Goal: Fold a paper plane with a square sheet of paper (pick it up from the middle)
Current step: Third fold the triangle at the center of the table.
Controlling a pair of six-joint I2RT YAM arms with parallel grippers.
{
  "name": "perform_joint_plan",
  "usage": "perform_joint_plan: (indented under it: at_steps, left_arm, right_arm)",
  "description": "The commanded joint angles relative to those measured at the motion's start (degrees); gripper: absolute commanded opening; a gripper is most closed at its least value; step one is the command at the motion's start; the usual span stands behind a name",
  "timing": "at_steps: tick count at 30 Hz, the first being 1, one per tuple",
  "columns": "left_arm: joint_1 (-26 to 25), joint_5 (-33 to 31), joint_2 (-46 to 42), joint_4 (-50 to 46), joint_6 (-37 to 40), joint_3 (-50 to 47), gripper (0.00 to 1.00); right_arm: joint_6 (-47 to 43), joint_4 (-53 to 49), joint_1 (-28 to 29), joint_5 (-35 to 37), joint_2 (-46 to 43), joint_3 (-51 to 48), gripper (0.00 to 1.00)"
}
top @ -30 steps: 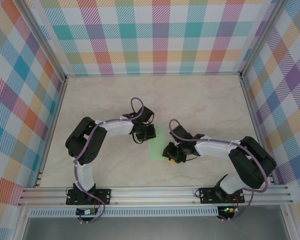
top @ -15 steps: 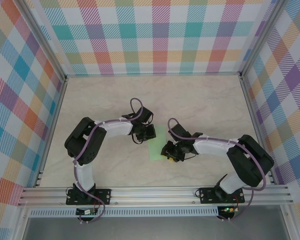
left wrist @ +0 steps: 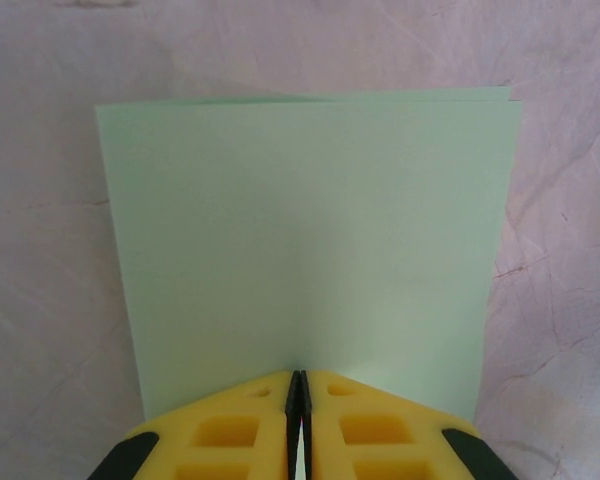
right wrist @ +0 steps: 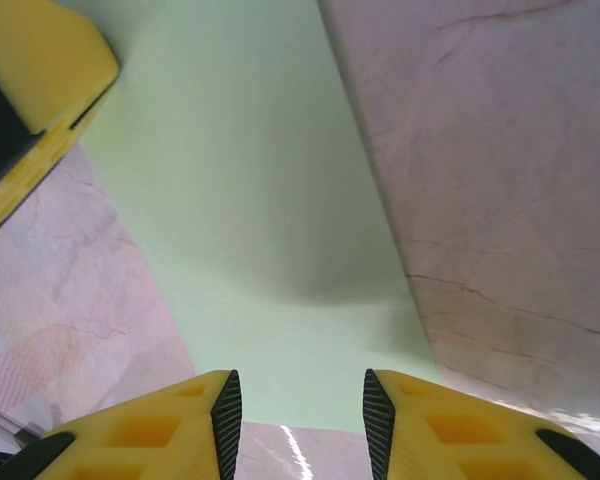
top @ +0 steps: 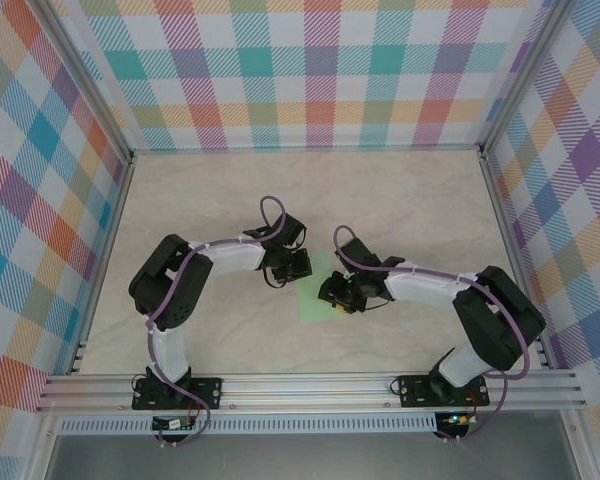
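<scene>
Fingers (left wrist: 230,435) on the left gripper (left wrist: 298,380) are squeezed flat together with just a hairline between the yellow pads. The tips sit right at the near edge of the square sheet of paper (left wrist: 310,230). Honestly can't tell if they pinch it or just rest on it. The right gripper (right wrist: 298,390) has its jaws a modest gap apart with nothing between them, and it hangs over one short end of the sheet.

Big stuff first: a pale marble-look table (top: 410,200) boxed in by plaid walls (top: 310,70), with an aluminium rail (top: 310,385) along the near edge. Both arms are bolted there. The left arm (top: 180,285) and right arm (top: 450,295) each bend in toward the middle, so the two grippers end up near each other.

The sheet lies flat mid-table between them, already folded in half into a long rectangle. In the left wrist view the far edge shows two layers that don't quite line up. From the right wrist view, one yellow finger of the left gripper sits at the sheet's far left edge.
</scene>
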Motion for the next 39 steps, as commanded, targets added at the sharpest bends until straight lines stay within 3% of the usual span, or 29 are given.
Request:
perform_joint_plan:
  at_steps: [1,4,11,20,39]
  left_arm:
    - [0.0,-0.2,0.6,-2.4,-0.3,-2.1,0.12]
    - [0.1,-0.2,0.2,-2.3,-0.2,-2.2,0.12]
    - [0.1,0.3,0.4,-2.2,-0.2,-2.4,0.11]
    - [0.0,0.8,0.4,-2.2,-0.5,-3.2,0.11]
    - [0.0,0.7,0.2,-0.7,-0.5,-3.2,0.11]
  right_arm:
    - [-1.8,-2.5,-0.2,-0.3,-1.3,-1.2,0.4]
    - [-1.2,0.3,-0.2,-2.9,-0.8,-2.8,0.4]
    - [-0.7,-0.5,-0.1,-1.5,2.0,-3.3,0.41]
    - [-2.6,3.0,0.7,-4.6,5.1,2.6,0.41]
    - [-8.7,-2.8,-1.4,-2.4,5.3,9.5,0.48]
